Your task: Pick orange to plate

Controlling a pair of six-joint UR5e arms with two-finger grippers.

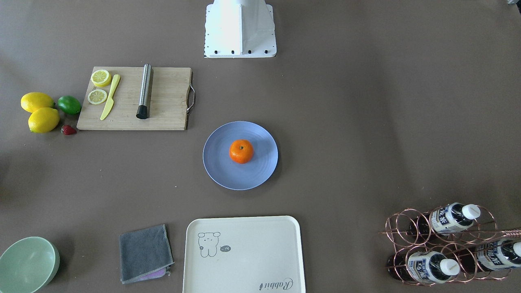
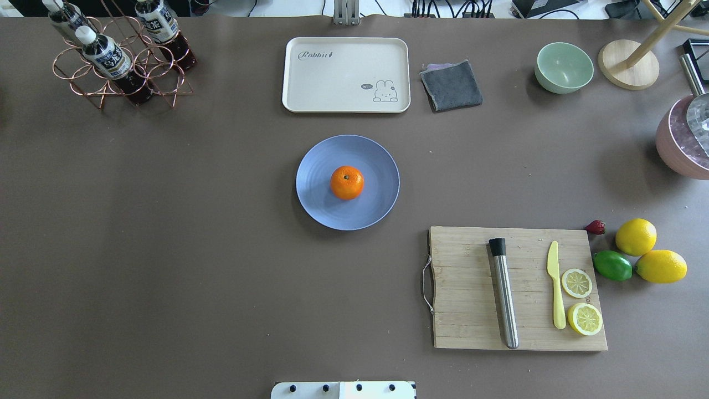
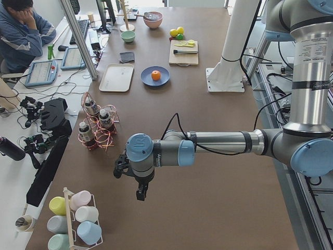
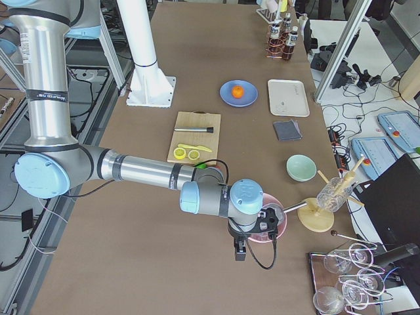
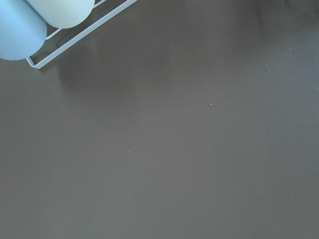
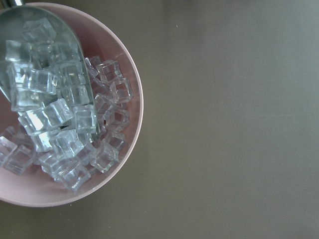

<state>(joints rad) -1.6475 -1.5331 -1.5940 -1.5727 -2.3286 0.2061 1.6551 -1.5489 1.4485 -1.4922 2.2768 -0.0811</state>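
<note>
Sitting at the middle of the plate (image 1: pixel 220 162), the orange (image 1: pixel 241 151) lies well apart from both grippers. The left gripper (image 3: pixel 140 196) hangs over bare table (image 3: pixel 218 208) near a rack of cups (image 3: pixel 78 219). The right gripper (image 4: pixel 240 253) hangs just beside a pink bowl (image 6: pixel 141 99) of ice cubes (image 6: pixel 65 114). Whether either is released or clenched, I cannot tell.

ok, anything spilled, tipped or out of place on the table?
Nothing stands out. The orange sits stem-up in the middle of the plate; the cutting board and tray lie flat, nothing spilled.
</note>
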